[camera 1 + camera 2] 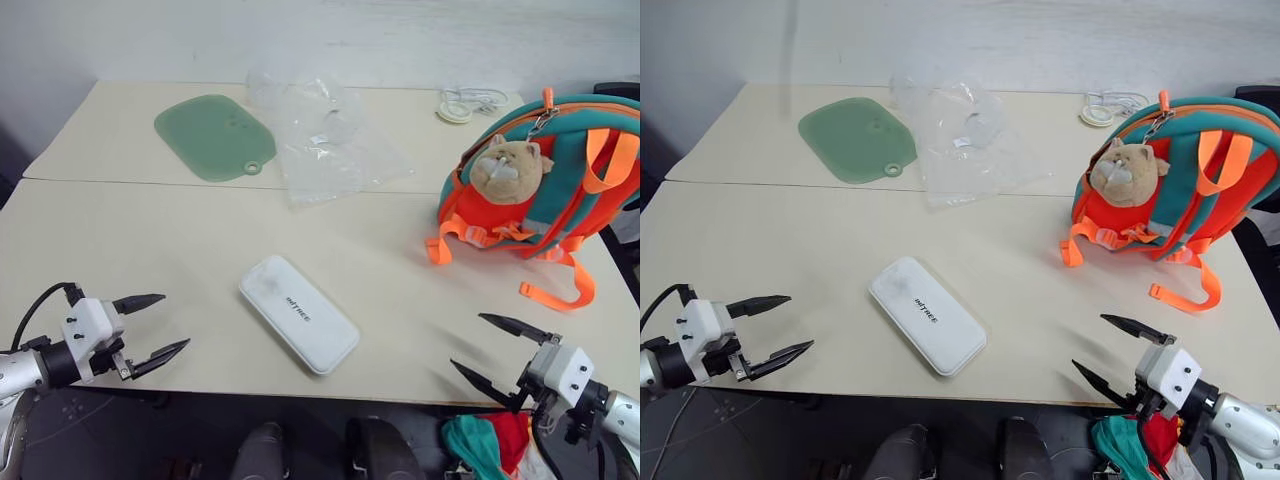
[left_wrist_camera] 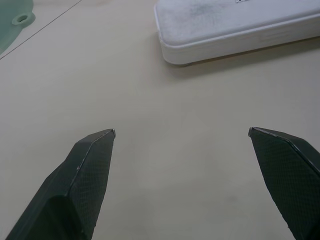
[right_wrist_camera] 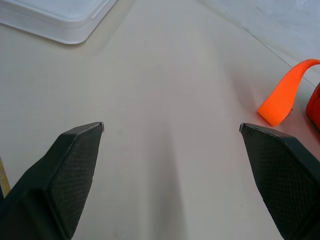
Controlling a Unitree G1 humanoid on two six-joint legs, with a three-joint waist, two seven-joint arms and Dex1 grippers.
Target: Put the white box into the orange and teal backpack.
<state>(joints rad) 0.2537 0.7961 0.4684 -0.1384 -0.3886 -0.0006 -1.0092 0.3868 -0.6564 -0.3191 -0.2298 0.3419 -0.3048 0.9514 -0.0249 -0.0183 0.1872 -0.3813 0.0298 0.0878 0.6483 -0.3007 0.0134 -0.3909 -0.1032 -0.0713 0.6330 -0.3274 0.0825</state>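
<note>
Both hands — left hand (image 1: 163, 322) and right hand (image 1: 482, 347) — spread wide, holding nothing; white box (image 1: 298, 312) flat on the bench (image 1: 180, 240), orange and teal backpack (image 1: 575, 170) well apart.

Backpack (image 1: 560, 170) cropped at right edge

We see a pale beige desk (image 1: 150, 240) made of two tops pushed together, with a thin seam running across between them. On the far top lies a flat green mat (image 1: 215, 136) with rounded corners and a small hole at one corner. Just beside it, overlapping the seam, we find a crumpled clear plastic bag (image 1: 325, 135). Near the far edge sits a small white coiled cable (image 1: 465, 102). Below the near edge we notice red and teal cloth (image 1: 490, 445).
</note>
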